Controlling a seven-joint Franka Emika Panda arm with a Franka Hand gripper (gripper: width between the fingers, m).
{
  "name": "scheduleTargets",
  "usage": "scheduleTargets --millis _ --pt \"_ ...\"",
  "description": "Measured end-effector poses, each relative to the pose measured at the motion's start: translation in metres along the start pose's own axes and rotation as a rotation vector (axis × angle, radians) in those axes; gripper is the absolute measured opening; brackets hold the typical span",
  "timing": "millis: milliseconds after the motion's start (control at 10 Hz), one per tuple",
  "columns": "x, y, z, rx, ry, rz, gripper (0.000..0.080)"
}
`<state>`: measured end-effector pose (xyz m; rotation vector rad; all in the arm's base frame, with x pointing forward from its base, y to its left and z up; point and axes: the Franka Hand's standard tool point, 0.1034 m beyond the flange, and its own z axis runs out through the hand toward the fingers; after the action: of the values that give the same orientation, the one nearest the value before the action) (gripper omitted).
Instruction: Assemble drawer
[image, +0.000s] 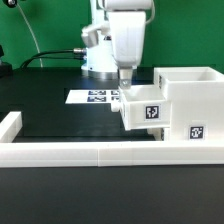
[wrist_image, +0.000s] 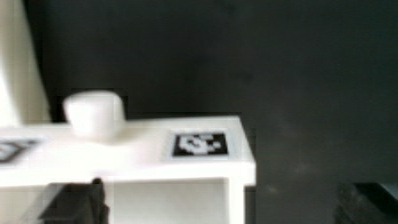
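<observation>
Nearest in the exterior view, a low white wall (image: 80, 152) borders the black worktop (image: 60, 115). Behind it, at the exterior view's right, stands the tall hollow box (image: 190, 105) of the drawer, open at the top, a square tag on its near face. A small tray (image: 143, 108) with its own tag juts from the box's side toward the exterior view's left. The gripper (image: 125, 76) hangs directly above this tray, reaching its top; the jaws are open and grip nothing. The wrist view shows the tray's tagged face (wrist_image: 201, 143) and round knob (wrist_image: 93, 112). Farther back lies the marker board (image: 97, 97).
</observation>
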<state>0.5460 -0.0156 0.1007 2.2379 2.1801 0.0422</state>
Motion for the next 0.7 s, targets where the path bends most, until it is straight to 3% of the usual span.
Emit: scheduleTargets --millis 200,300,600,700 --pt "-0.023 0.001 -0.006 0.025 -0.013 -0.012 0.0649" --pt "-0.032 0.009 -0.013 0.022 -0.017 -0.006 0.0649" --pt "-0.034 0.006 -0.007 0.027 -0.006 -0.019 0.0649" --pt "-0.039 0.004 0.005 0.042 0.04 -0.045 0.0649"
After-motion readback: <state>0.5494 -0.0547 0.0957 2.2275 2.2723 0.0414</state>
